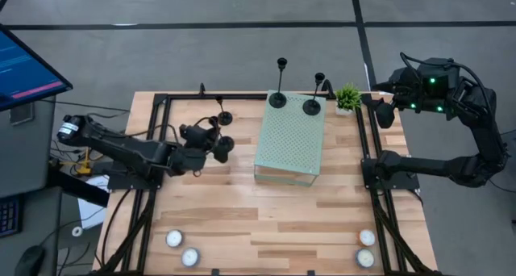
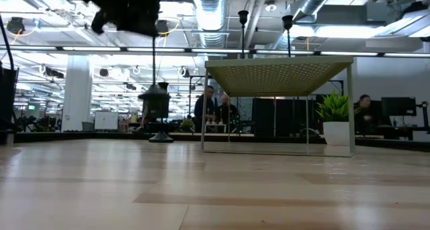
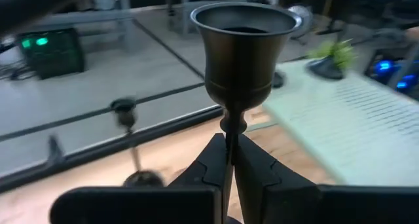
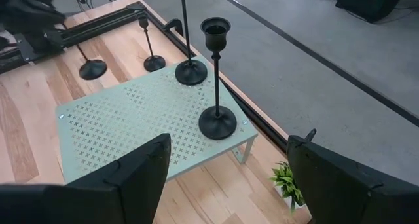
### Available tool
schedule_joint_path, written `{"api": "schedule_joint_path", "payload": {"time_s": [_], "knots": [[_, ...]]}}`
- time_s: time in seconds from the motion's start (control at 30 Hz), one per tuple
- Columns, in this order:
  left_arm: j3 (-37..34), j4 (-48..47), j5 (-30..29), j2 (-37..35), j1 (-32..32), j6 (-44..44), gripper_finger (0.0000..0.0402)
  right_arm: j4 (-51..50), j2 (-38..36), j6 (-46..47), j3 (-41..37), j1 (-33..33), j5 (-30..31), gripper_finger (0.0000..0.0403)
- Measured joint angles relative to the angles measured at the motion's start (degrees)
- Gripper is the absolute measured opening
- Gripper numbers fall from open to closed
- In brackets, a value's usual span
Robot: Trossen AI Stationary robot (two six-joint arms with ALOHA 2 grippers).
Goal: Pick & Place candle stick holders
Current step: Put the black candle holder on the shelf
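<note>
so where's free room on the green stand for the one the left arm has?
The perforated green stand is bare over its whole near half. Its far edge is crowded: two candle stick holders stand there, the potted plant just off that corner. The left gripper, shut on a third holder's stem, is left of the stand.

The high view looks straight down on the whole wooden table (image 1: pixel 266 219) from far above, both arms in frame. The low view sits at tabletop level, looking across the boards into the room behind. The left wrist view looks forward, very close on a candle stick holder (image 3: pixel 241 60). The right wrist view looks down from higher up and farther off. All four views share the perforated green stand (image 1: pixel 290 137) (image 2: pixel 279 70) (image 3: pixel 353 126) (image 4: pixel 144 119).
</note>
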Motion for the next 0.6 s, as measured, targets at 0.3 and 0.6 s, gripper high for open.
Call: {"api": "schedule_joint_path", "payload": {"time_s": [0.3, 0.6], "knots": [[9.27, 2.7, 4.36, 0.49, -1.45, 8.27, 0.0012, 0.0, 0.0, 0.0, 0.0, 0.0, 0.0, 0.0297], [18.04, 12.11, 15.25, 7.46, -1.3, 19.82, 0.0012, 0.0, 0.0, 0.07, 0.0, -0.02, 0.0, 0.0297]]}}
